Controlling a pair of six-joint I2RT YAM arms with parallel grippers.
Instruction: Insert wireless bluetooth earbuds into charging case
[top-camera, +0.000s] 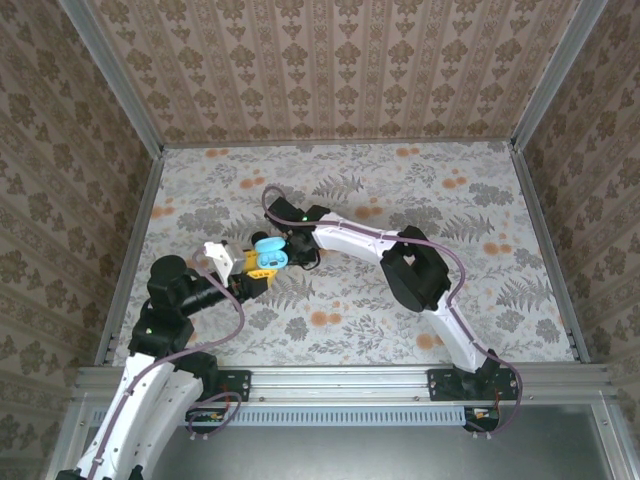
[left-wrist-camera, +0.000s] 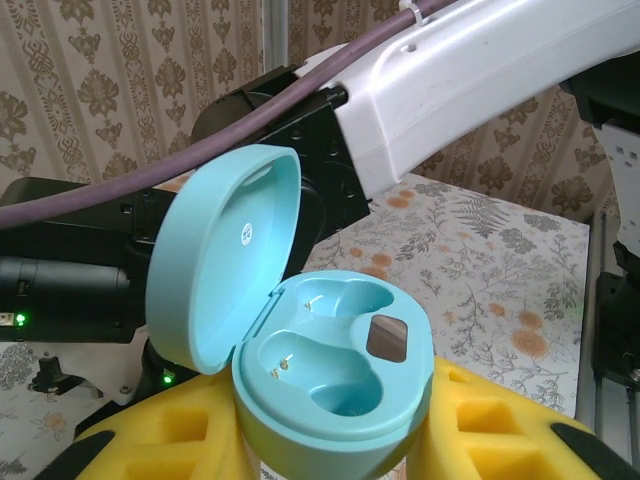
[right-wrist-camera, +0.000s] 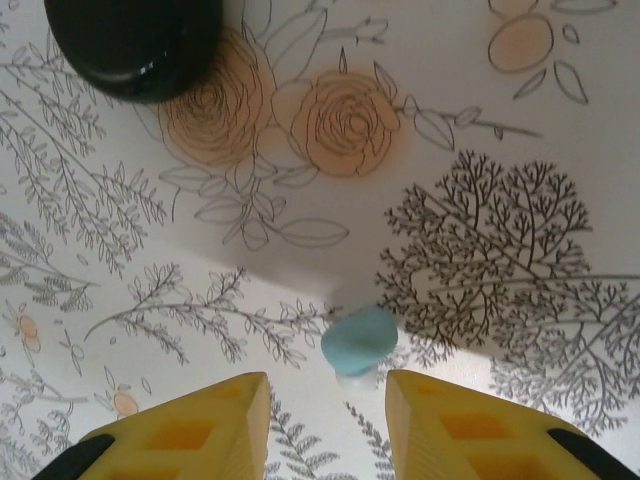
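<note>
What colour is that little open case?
The case is pale turquoise inside and out; the left wrist view shows it best.

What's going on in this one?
The left gripper holds the teal charging case, its lid open and both wells empty. The right gripper hangs open over the table, with a teal earbud lying just beyond its fingertips, not gripped. A black rounded object sits farther off.
</note>
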